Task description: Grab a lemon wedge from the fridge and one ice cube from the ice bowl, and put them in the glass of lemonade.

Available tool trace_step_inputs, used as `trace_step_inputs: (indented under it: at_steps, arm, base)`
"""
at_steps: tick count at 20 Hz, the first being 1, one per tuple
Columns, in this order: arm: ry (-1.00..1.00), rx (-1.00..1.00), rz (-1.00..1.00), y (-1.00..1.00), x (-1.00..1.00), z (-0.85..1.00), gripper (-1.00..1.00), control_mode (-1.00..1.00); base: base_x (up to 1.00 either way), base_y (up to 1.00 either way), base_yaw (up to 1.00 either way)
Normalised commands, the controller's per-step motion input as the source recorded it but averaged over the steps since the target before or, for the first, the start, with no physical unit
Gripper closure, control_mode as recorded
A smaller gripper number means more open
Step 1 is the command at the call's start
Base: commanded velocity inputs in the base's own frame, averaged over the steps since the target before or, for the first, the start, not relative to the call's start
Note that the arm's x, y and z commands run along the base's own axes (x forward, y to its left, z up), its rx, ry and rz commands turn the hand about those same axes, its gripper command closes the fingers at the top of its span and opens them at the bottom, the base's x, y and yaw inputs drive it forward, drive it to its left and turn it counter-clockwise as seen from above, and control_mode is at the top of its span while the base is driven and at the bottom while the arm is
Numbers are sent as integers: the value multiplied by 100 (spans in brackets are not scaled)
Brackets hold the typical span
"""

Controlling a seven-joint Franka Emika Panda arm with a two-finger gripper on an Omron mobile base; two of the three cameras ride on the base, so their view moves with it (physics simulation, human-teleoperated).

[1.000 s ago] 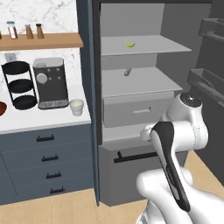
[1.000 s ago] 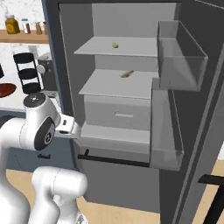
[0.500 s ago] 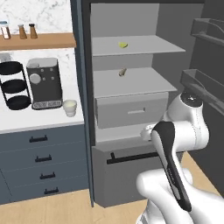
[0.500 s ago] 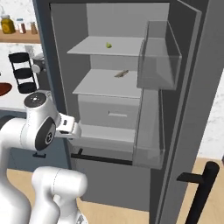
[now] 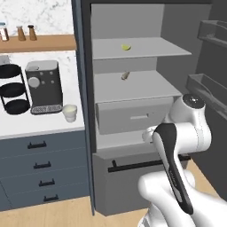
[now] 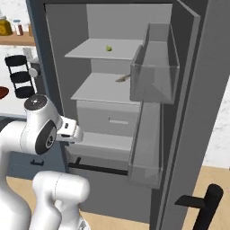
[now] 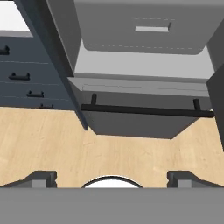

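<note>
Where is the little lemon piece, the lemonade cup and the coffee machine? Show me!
lemon wedge [image 5: 126, 47], left base view, middle of the wedge.
glass of lemonade [image 5: 69, 113], left base view, side of the cup.
coffee machine [image 5: 43, 86], left base view, front of its body.

The fridge [image 5: 133, 111] stands wide open at centre frame, its front unblocked. The top shelf is bare but for the lemon wedge [image 5: 126, 47] near the middle, open room on both sides. One shelf down, a tan bit [image 5: 125, 76] sits alone. At the right edge, the door bins [image 6: 155, 72] jut in beside the shelves.
</note>
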Motion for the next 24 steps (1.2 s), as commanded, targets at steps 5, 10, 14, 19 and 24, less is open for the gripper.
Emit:
trace_step_inputs:
  at_steps: [5, 10, 14, 19, 24]
  arm:
    - [0, 0, 0, 0, 0, 0, -100, 100]
    - [0, 0, 0, 0, 0, 0, -100, 100]
    - [0, 0, 0, 0, 0, 0, -100, 100]
    - [0, 0, 0, 0, 0, 0, -100, 100]
    - [0, 0, 0, 0, 0, 0, -100, 100]
  base:
    - [44, -30, 1]
    - [41, -20, 0]
    - [36, -13, 0]
    - [36, -12, 0]
    - [28, -10, 0]
